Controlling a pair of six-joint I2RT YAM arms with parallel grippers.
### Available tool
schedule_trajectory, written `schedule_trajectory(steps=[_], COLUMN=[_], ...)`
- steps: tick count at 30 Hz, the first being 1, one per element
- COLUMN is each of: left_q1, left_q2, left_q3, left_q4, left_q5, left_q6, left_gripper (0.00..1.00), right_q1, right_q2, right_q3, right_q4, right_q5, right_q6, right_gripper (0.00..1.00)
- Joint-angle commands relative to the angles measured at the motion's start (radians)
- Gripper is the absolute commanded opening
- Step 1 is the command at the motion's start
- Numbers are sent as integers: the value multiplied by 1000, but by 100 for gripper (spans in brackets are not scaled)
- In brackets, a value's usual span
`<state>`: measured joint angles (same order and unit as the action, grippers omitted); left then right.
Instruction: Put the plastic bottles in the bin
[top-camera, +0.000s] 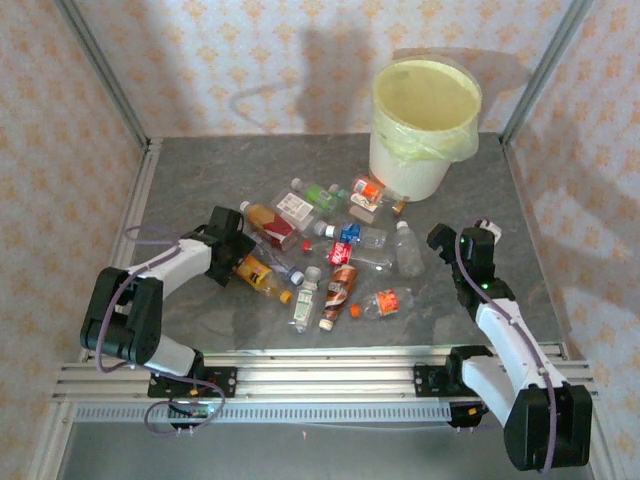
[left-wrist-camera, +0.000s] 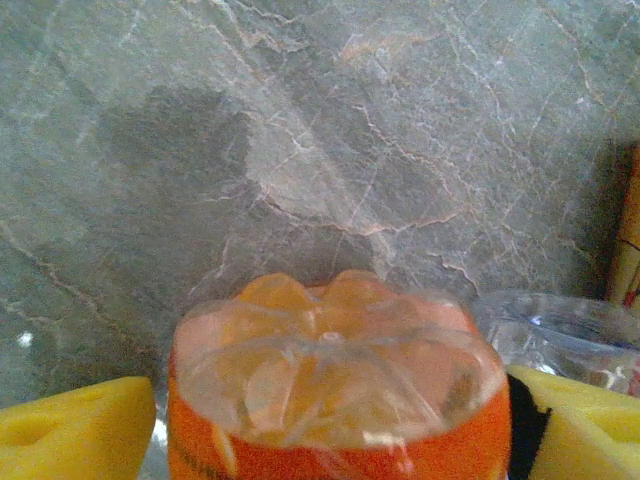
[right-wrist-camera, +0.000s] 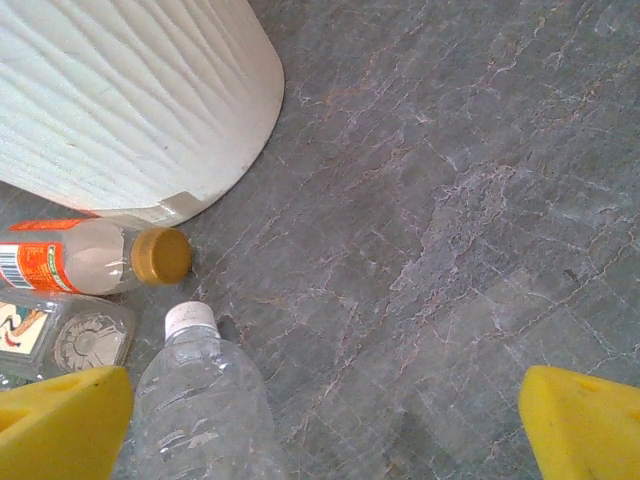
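Clear and amber plastic bottles (top-camera: 340, 285) crowding centre, large round cream-white bin (top-camera: 410, 172) blocking far right, bare grey marbled tabletop (top-camera: 200, 175) far left

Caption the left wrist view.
Yellow-padded left pincer straddles an orange-labelled clear plastic bottle on grey marbled tabletop.
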<state>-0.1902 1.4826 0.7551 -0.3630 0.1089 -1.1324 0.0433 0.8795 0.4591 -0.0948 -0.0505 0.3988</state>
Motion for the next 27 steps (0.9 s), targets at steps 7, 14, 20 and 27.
schedule_trajectory(steps=[7, 14, 20, 27], left_q1=[-4, -3, -3, -4], left_q2=[39, 21, 8, -98], left_q3=[-40, -45, -55, -68], left_q4=[109, 103, 112, 99], left_q5=[7, -30, -44, -105], left_q6=[-29, 5, 16, 34], left_gripper=[80, 74, 68, 59], right_q1=[10, 10, 12, 18], right_q2=[-14, -13, -14, -17], right_q3=[20, 27, 43, 85], right_q4=[-3, 23, 47, 113], right_q5=[-28, -41, -87, -268], right_q6=[-15, -1, 38, 33], right_gripper=[99, 99, 99, 99])
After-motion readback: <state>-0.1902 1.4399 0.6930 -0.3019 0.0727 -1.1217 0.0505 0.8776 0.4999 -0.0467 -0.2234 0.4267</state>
